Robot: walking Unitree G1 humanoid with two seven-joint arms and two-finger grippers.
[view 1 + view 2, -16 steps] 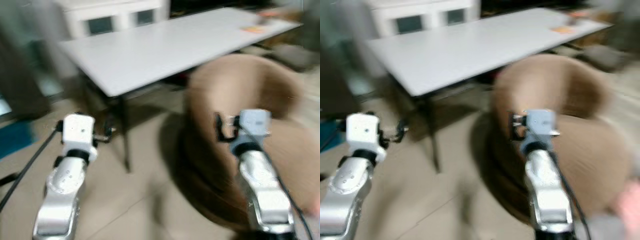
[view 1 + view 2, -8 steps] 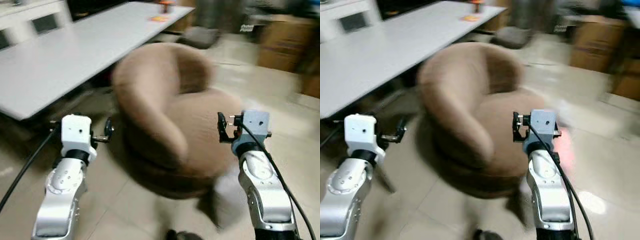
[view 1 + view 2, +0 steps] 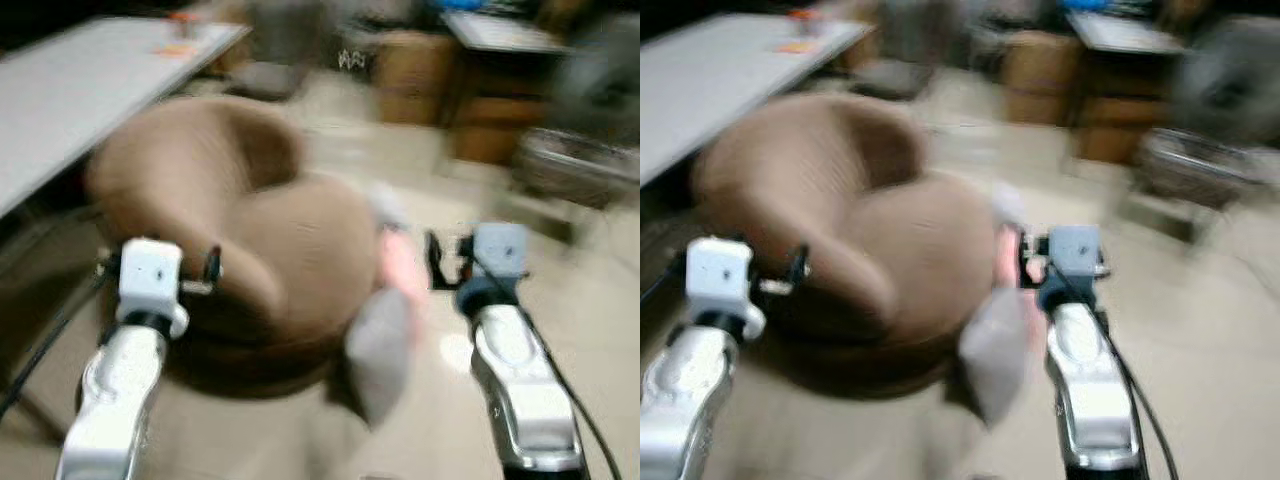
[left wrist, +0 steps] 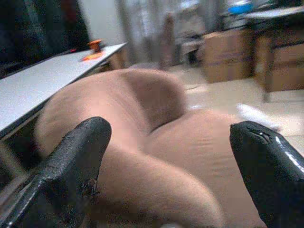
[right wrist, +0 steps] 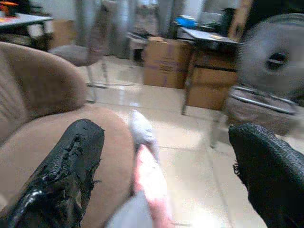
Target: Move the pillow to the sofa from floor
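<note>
The view has swung right: the round brown fabric sofa [image 3: 240, 250] now sits at 10 o'clock, a grey-and-pink pillow [image 3: 385, 320] against it; left hand [image 4: 166, 156] and right hand [image 5: 166, 171] gape empty.

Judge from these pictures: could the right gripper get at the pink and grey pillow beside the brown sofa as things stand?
Probably yes: the right gripper is open, the pillow lies below it and to its left, leaning on the sofa, nothing between.

Grey-pink pillow [image 3: 385, 310] leaning against round brown sofa [image 3: 230, 250], blurred
</note>
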